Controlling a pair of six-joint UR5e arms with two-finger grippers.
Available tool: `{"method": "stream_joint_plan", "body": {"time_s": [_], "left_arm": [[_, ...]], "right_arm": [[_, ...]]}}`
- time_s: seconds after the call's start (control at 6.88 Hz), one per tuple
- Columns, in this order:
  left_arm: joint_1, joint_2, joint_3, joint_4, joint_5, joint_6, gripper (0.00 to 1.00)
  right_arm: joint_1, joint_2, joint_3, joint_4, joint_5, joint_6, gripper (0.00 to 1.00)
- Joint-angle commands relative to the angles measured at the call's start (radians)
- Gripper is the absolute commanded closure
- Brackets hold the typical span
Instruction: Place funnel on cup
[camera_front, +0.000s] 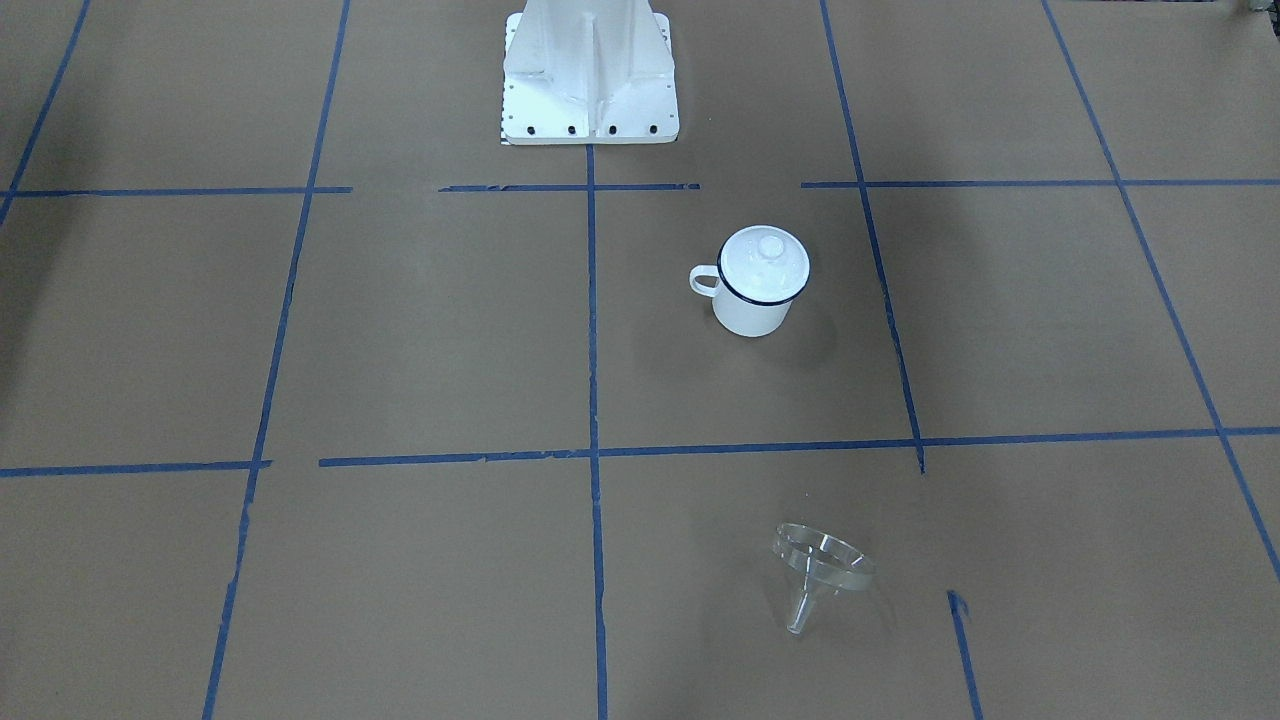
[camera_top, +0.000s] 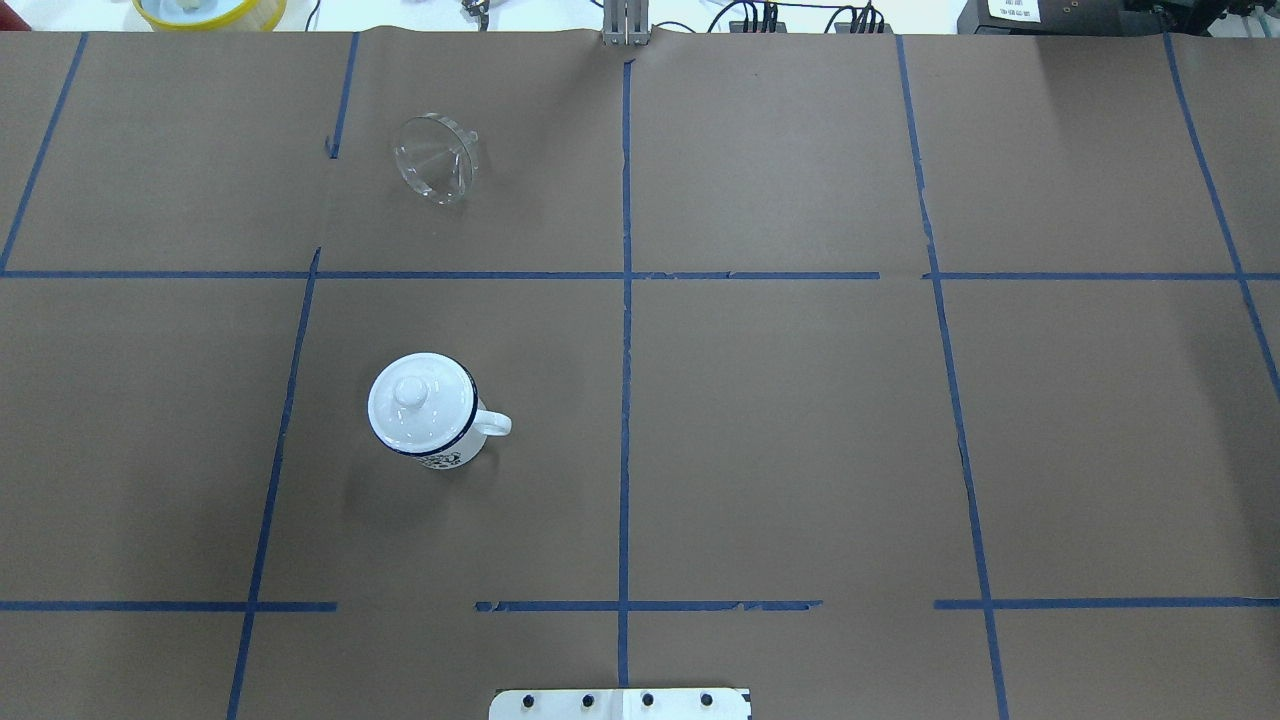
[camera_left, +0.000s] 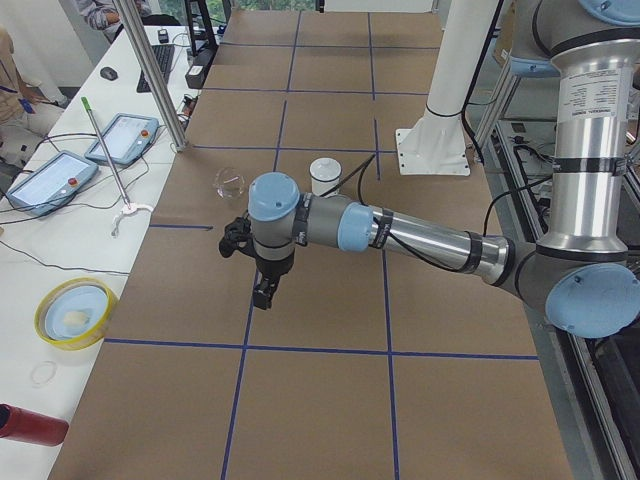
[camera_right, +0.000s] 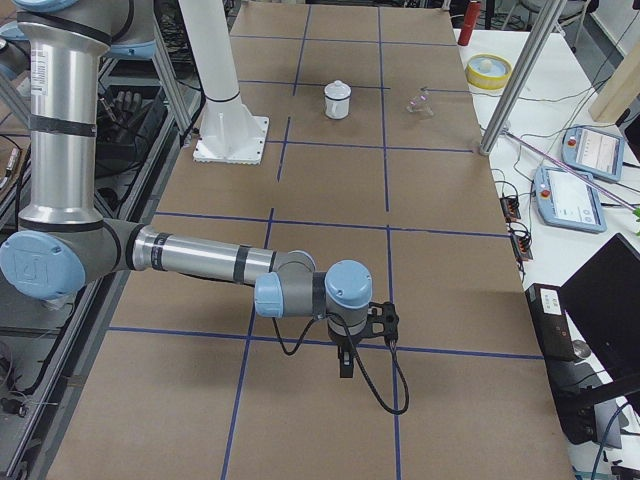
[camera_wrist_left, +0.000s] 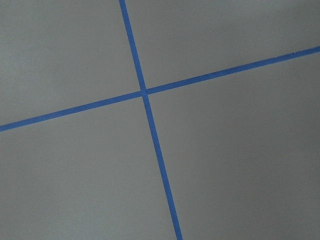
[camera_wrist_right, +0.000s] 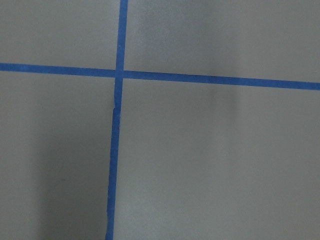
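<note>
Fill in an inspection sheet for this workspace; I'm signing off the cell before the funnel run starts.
Surface: brown paper, blue tape grid.
Job's things: small clear funnel lying on its side; white enamel mug upright.
Clutter: white knobbed lid covering the mug.
Grippers: left gripper and right gripper hang over bare paper, state unclear.
Cables: black cable looping at right wrist.
Surroundings: teach pendants and yellow bowl on side bench.

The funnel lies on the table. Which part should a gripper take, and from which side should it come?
Probably the wide rim of the funnel, from above, one finger inside the mouth and one outside. It lies on its side, the thin spout pointing away from the robot, so the upper arc of the rim stands clear of the table.
</note>
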Motion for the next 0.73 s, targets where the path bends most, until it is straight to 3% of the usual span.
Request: {"method": "stream_joint_plan", "body": {"time_s": [0.0,0.29,0.44,0.58], "left_arm": [[0.007,-0.166,0.051,-0.164,0.01,-0.053,0.0],[0.025,-0.148,0.056,-0.365,0.001,-0.258,0.0],[0.144,-0.118,0.051,-0.488,-0.024,-0.286,0.0],[0.304,-0.128,0.048,-0.472,-0.016,-0.485,0.0]], "right_arm": [[0.0,0.0,0.0,0.0,0.0,0.0,0.0],[0.0,0.0,0.0,0.0,0.0,0.0,0.0],[0.0,0.0,0.0,0.0,0.0,0.0,0.0],[0.0,0.0,0.002,0.0,0.0,0.0,0.0]]}}
